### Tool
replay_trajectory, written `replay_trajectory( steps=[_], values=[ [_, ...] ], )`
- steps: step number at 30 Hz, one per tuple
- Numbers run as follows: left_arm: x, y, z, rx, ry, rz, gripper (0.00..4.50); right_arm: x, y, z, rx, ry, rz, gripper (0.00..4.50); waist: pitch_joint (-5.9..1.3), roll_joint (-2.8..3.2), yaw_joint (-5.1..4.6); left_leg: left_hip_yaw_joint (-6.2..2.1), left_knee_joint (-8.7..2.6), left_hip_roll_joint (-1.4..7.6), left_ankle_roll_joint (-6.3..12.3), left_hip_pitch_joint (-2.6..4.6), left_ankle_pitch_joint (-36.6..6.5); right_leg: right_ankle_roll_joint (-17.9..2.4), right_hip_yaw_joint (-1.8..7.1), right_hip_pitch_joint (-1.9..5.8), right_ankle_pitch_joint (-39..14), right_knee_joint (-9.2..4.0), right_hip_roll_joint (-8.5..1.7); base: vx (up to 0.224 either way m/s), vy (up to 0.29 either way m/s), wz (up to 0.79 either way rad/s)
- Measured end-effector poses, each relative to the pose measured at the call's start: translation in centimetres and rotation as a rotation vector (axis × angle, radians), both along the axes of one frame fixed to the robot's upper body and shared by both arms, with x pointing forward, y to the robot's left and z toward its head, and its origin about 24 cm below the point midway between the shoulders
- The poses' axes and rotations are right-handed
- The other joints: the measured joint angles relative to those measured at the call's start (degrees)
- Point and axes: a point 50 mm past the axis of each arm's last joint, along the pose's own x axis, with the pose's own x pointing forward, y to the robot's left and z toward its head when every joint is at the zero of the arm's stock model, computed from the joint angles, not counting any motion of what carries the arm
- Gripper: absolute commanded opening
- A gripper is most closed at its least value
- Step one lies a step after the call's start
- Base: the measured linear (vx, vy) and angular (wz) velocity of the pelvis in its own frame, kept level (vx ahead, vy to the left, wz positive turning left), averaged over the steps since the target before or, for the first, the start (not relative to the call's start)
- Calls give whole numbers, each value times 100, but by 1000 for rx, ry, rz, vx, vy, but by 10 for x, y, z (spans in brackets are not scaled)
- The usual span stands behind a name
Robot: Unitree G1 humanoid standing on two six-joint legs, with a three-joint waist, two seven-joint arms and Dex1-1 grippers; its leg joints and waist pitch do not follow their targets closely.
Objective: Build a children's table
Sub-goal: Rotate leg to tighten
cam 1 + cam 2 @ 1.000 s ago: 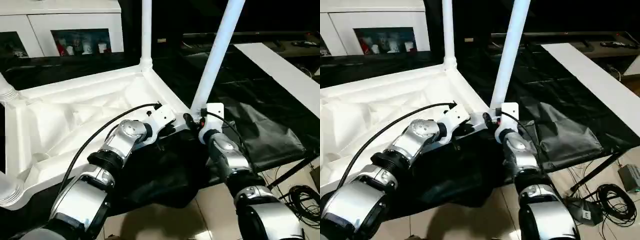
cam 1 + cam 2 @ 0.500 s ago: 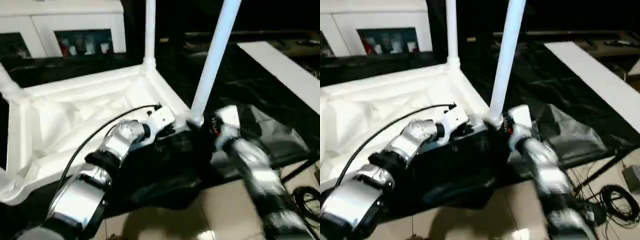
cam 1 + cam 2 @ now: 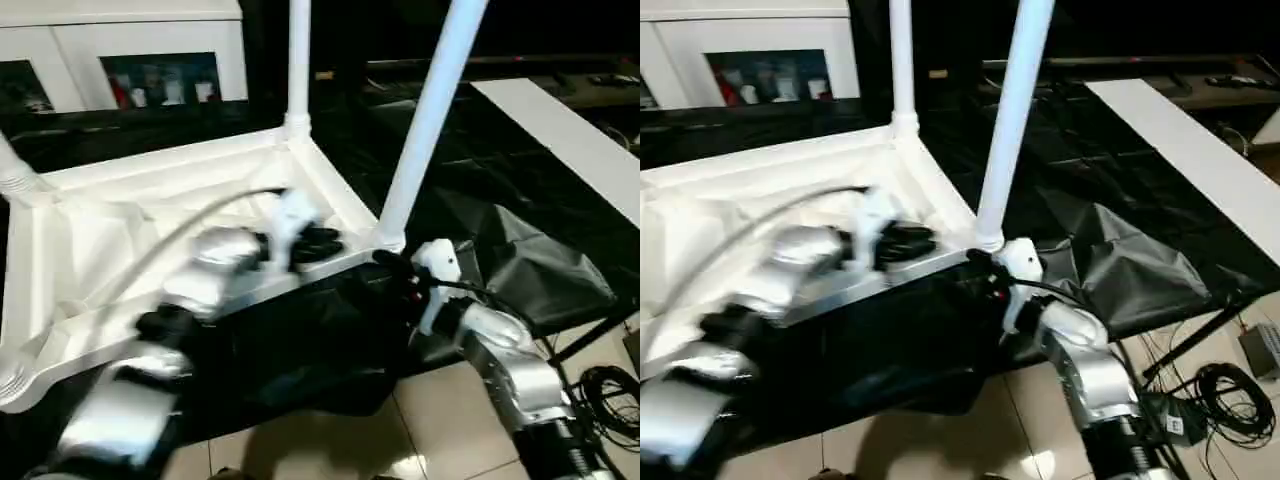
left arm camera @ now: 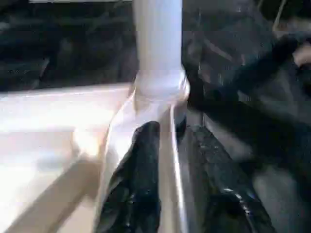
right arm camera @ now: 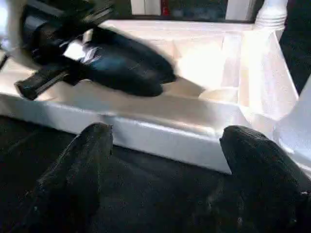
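The children's table lies upside down, its white top (image 3: 150,230) showing the ribbed underside. White legs stand in its corner sockets, one at the near right corner (image 3: 430,120) and one at the far corner (image 3: 298,60). My left gripper (image 3: 315,245) sits over the top's near rim (image 4: 170,145). Its fingers (image 4: 141,170) are a little apart, raised above the rim, close to the near leg's base (image 4: 158,43). My right gripper (image 3: 392,263) hangs just in front of that leg's socket, open wide with nothing between its fingers (image 5: 82,170).
A white cabinet (image 3: 150,60) with glass doors stands behind. Black cloth (image 3: 520,260) covers the stand under the table and drapes off its front. A long white board (image 3: 570,140) lies at the right. Cables (image 3: 610,390) lie on the tiled floor at lower right.
My right gripper has let go of the near leg's base and drawn back towards me. My left arm has risen above the rim, and its fingers have loosened.
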Motion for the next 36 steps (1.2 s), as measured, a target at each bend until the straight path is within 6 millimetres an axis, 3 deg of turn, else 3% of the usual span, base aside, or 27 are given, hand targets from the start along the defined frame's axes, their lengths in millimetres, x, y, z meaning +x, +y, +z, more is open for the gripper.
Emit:
replay_trajectory(
  steps=[5,9,15,21,24,27,31,36],
  values=[
    [-18,34,-9,75,98,4,184,2,7,1,-13,-2,1,387,7,-39,12,3,-3,0,0,-6,0,0,0,-4,-1,-5,0,0,0,0],
    [-31,48,-9,137,158,-30,225,10,12,8,-5,-25,-19,387,10,-68,21,4,1,-1,-7,-5,0,-1,3,-2,0,-1,-1,0,0,0],
    [-42,44,-11,162,167,-31,259,33,21,17,6,-40,-108,387,8,-71,16,4,15,-1,-11,0,2,-1,7,-1,0,20,-2,0,0,0],
    [-45,36,-16,197,141,-3,314,57,16,26,39,-37,-296,387,8,-70,19,4,19,-2,-14,1,4,-1,9,-2,0,29,-1,0,0,0],
    [-48,35,-20,226,135,-1,322,69,8,30,98,-4,-402,387,8,-70,41,4,23,-2,-16,1,5,-1,9,-2,0,36,-1,0,0,0],
    [-46,37,-19,268,88,38,359,83,-3,35,181,37,-536,387,9,-70,75,3,33,-2,-22,4,9,0,11,-1,0,49,-2,0,0,0],
    [-45,37,-18,287,18,58,367,88,-18,37,209,37,-642,387,8,-70,136,3,34,-2,-24,2,10,0,12,0,0,51,-2,0,0,0],
    [-40,28,-15,260,-96,92,367,89,-21,35,204,32,-667,387,8,-71,126,2,34,-1,-26,2,13,1,11,-4,1,58,-1,0,0,0]
  ],
)
